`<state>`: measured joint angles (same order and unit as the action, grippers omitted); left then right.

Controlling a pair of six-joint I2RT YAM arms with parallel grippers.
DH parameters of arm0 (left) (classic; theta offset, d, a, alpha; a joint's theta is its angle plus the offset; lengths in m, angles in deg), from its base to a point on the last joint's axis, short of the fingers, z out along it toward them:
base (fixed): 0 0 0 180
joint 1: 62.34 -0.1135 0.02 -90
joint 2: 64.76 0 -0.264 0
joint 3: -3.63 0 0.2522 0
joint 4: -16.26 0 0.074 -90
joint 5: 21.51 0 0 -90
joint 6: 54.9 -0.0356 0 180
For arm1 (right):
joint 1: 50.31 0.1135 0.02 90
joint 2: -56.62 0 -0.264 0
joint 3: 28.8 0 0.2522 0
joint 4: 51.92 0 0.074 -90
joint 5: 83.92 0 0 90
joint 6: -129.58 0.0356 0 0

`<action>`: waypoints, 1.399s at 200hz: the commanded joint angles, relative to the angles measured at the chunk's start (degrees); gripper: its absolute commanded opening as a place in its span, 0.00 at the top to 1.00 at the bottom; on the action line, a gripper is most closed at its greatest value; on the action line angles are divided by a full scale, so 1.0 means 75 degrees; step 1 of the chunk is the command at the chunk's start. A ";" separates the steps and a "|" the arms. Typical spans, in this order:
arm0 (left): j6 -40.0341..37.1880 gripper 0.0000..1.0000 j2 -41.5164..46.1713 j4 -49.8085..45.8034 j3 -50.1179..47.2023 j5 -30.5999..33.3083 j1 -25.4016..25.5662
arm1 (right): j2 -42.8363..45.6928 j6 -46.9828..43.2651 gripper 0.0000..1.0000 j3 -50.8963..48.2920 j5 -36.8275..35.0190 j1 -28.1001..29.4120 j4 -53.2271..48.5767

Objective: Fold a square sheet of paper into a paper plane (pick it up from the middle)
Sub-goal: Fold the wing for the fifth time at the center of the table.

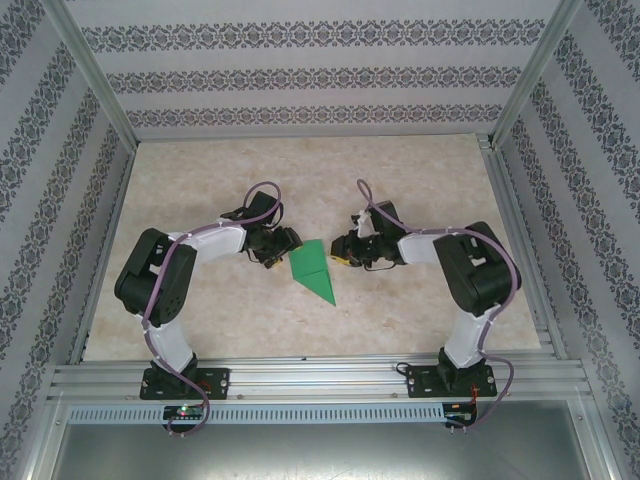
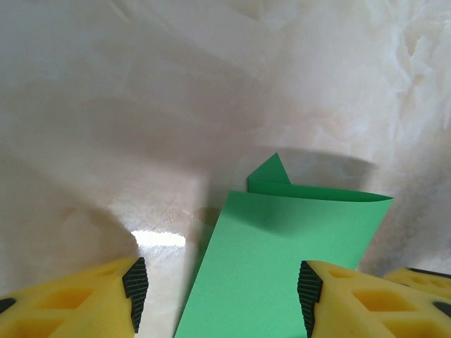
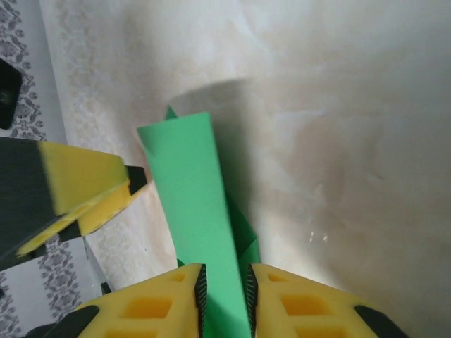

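Since the right gripper [image 1: 341, 257] and the left gripper [image 1: 274, 256] crowd the sheet of paper [image 1: 312, 270] from 3 and 9 o'clock in the top view, the likely trouble is a tug from one side dragging the half-made fold across the smooth table [image 1: 420, 180] and skewing the crease; the sheet lies mid-table as a slim wedge, its tip toward 5 o'clock; both arms are bent at the elbow, forearms reaching inward and low, wrists nearly facing each other.

From the left wrist, the left gripper [image 2: 221, 285] has its jaws well apart, the sheet of paper [image 2: 282, 253] running between them toward 12 o'clock, its far edge curled up off the table; closing now would, I judge, crumple that loose curl rather than flatten it.

From the right wrist, the right gripper [image 3: 225, 285] has its jaws nearly together with a strip of the sheet of paper [image 3: 189, 176] filling the gap; whether they pinch it or merely straddle it I cannot tell; if the hold is slack, the raised flap may spring back; a finger of the left gripper [image 3: 84, 186] sits at 9 o'clock, close enough to collide.
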<state>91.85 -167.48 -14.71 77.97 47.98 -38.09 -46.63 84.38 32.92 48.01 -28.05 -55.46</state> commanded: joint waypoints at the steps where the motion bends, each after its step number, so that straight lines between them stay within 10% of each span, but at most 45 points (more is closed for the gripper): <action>1: -0.0149 0.38 0.0355 -0.0114 -0.0175 0.0102 -0.0093 | 0.0816 -0.0484 0.75 -0.0085 -0.0550 0.0027 -0.0564; 81: -0.0475 0.38 0.0418 -0.0437 0.0004 0.0020 -0.0128 | 0.0956 -0.0314 0.86 -0.0342 -0.0521 0.1095 -0.0297; 280: -0.0399 0.37 -0.0310 -0.0278 0.0364 -0.0785 -0.0088 | -0.0643 -0.0519 0.86 -0.0595 -0.0281 0.0244 -0.0197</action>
<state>88.05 -168.05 -16.59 78.73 43.26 -38.09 -48.42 82.46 29.47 48.45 -24.71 -55.90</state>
